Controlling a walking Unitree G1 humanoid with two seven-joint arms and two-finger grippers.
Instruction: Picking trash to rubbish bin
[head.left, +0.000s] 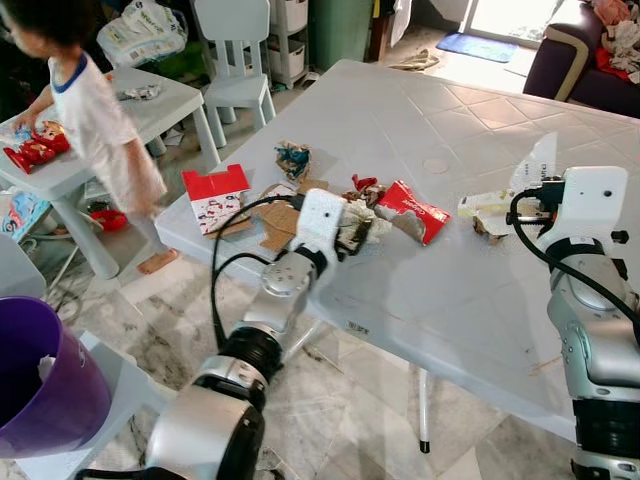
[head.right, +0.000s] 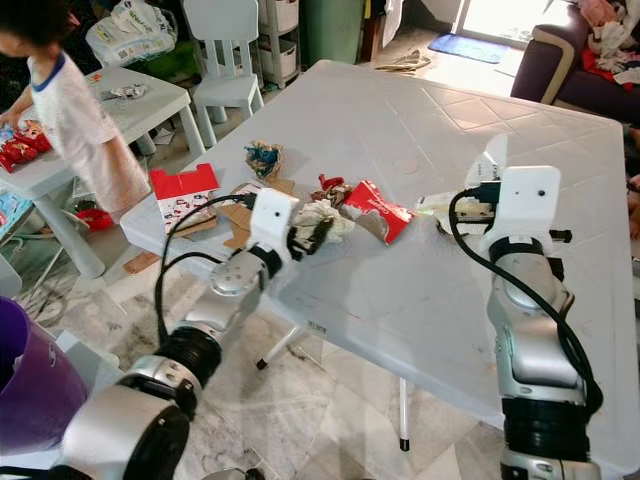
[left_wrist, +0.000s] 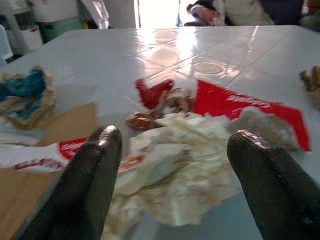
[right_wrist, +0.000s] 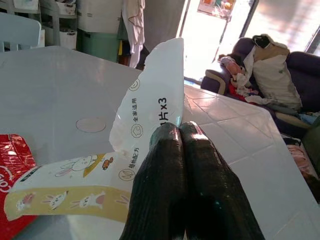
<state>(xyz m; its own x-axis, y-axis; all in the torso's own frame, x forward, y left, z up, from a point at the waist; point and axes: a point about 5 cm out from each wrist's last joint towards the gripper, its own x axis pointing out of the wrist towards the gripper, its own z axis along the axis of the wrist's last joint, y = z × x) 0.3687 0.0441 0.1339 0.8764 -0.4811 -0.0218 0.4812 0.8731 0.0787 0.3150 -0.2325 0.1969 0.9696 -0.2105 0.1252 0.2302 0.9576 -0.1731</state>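
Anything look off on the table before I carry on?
Only the expected litter: a crumpled white paper wad between the open left end effector fingers, beside a torn red wrapper. The right end effector pinches a white rabbit-print packet.

- You're in a home living area: big white plastic table (head.left: 480, 250) on a marble-tile floor (head.left: 330, 400).
- Dark sofa (head.left: 570, 60) piled with clothes, blue doormat (head.left: 478, 46) by a bright doorway.
- Kids' corner: small white table (head.left: 150, 110), child-size chair (head.left: 235, 60), a child (head.left: 95, 120) standing there.
- Storage drawers (head.left: 290, 40) at the back, purple bin (head.left: 45, 380) near you.
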